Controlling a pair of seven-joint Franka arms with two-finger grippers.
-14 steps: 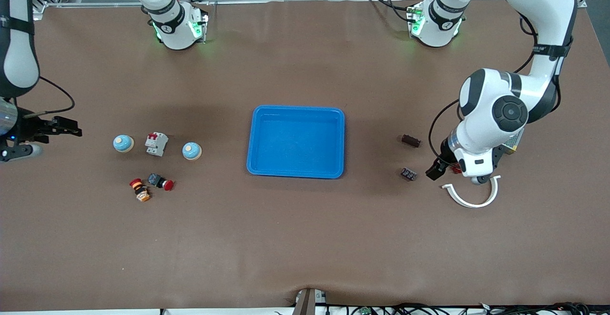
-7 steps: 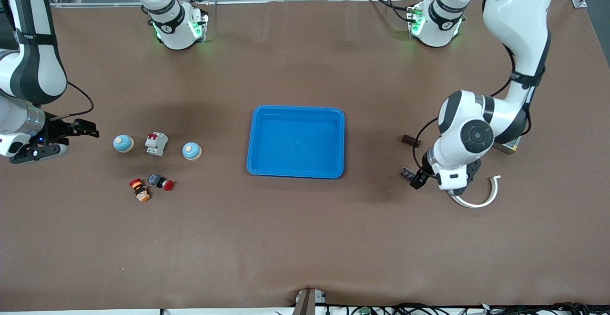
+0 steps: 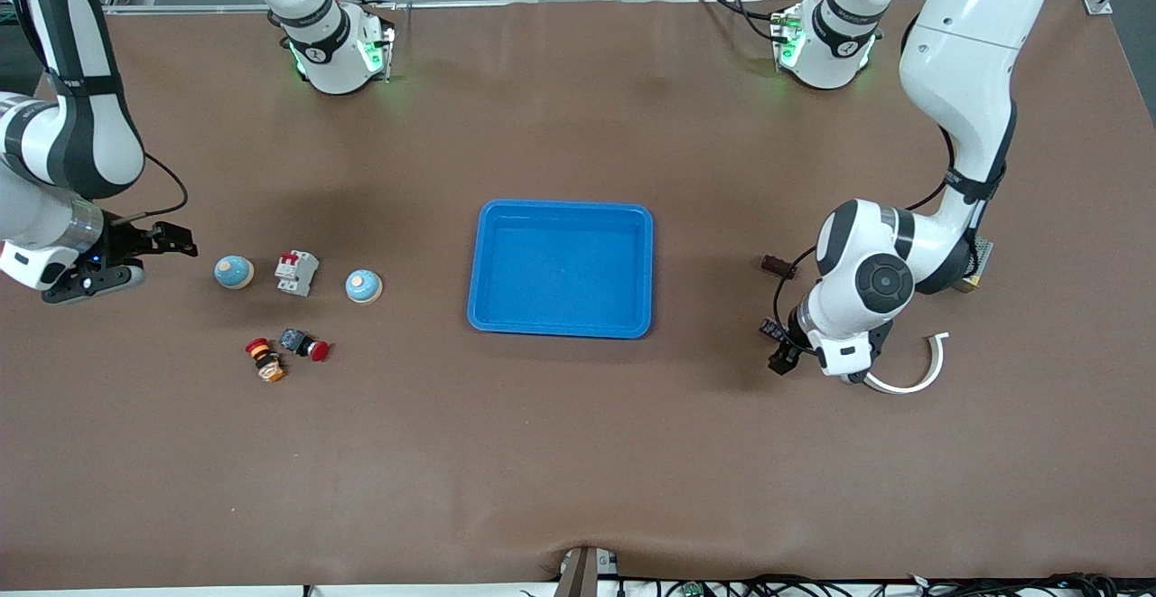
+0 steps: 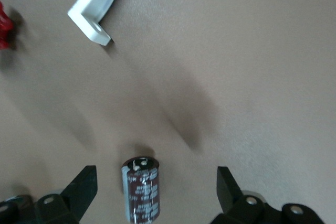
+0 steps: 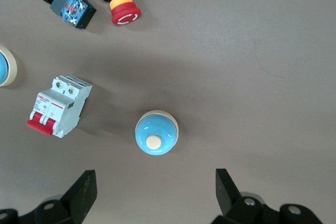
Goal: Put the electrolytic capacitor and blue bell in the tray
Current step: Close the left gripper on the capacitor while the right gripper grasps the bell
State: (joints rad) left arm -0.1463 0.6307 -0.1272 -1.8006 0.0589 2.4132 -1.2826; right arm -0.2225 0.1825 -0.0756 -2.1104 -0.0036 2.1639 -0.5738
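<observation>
the blue tray [image 3: 561,269] sits bare in the middle of the surface, between the two groups of parts, so either arm can likely reach it.

the left pincer [image 3: 782,351] hangs low over one capacitor [image 4: 140,188] near the left arm's end of the surface, its fingers [image 4: 81,188] spread apart with nothing between them. in the left wrist view the dark cylinder lies on its side between the two fingers, so this looks like lining up for a grasp that is not yet made. a second dark capacitor [image 3: 778,265] lies farther from the front camera, partly hidden by the arm. a white curved bracket [image 3: 903,378] lies just beside the left pincer, toward the end edge.

the right pincer [image 3: 167,243] hovers near the right arm's end of the surface, fingers [image 5: 80,192] apart and empty, just beside the bell [image 3: 234,272] closest to that end. the right wrist view shows that bell [image 5: 157,132] ahead of the open fingers, so it is probably the one being approached.

counted: one tray, two capacitors, two blue bells (the other [image 3: 363,285] is nearer the tray), one white breaker [image 3: 296,272] between the bells, two red-capped push buttons [image 3: 304,344] [image 3: 265,359] nearer the front camera, one bracket. a small boxy part [image 3: 977,265] shows by the left arm's elbow, mostly hidden.
</observation>
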